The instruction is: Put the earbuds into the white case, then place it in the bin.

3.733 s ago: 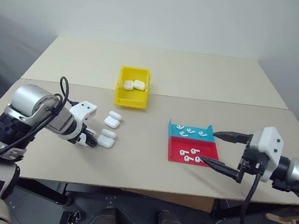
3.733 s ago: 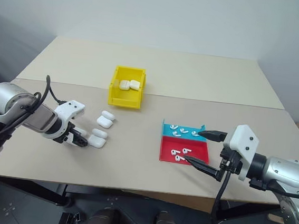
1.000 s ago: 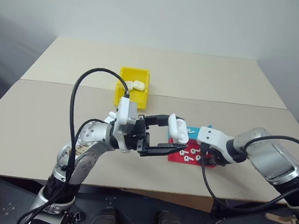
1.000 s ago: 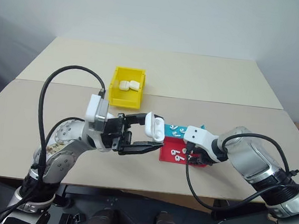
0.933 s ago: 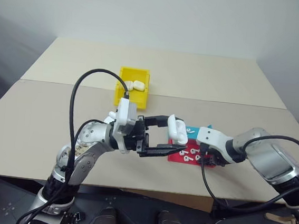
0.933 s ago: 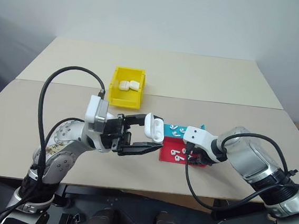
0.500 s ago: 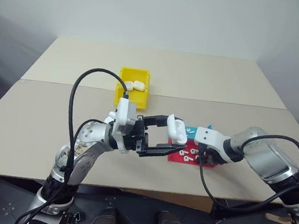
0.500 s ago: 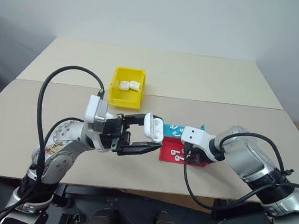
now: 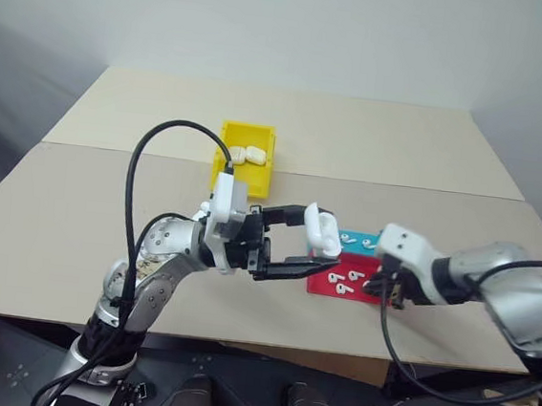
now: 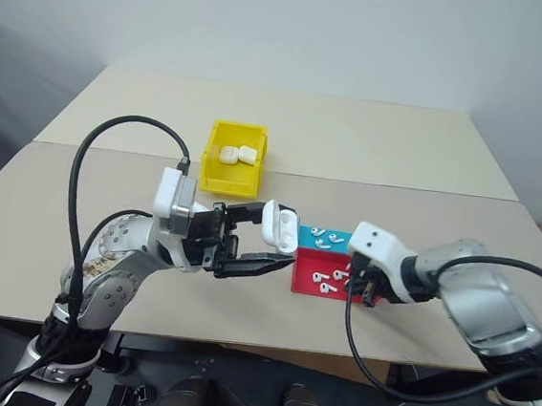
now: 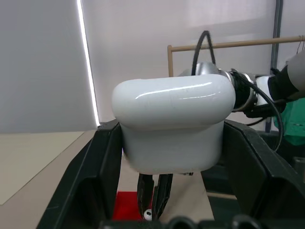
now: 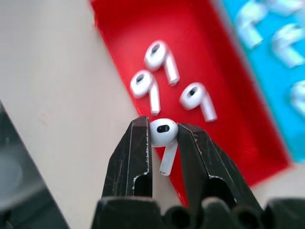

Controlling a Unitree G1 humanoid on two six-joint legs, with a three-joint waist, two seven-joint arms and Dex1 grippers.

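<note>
Left gripper raised above the table, jaws clamped on the white case, one black finger on each side of its body. Case lid flipped open, standing above the upper finger; in the left wrist view the case wedged squarely between both fingers.

Right gripper lifted just over the red tray, jaws pinching a single earbud by its rounded head, stem hanging down between the fingertips. Directly beyond those jaws, three more earbuds lying loose on the red tray floor. Past the red tray, touching its far edge, a teal tray with further earbuds.

From the head camera, right gripper close beside the left jaws, the red tray between and below them.

Yellow bin well beyond the left jaws, farther back on the table, two closed cases inside. More cases near the left forearm mostly hidden behind it.
</note>
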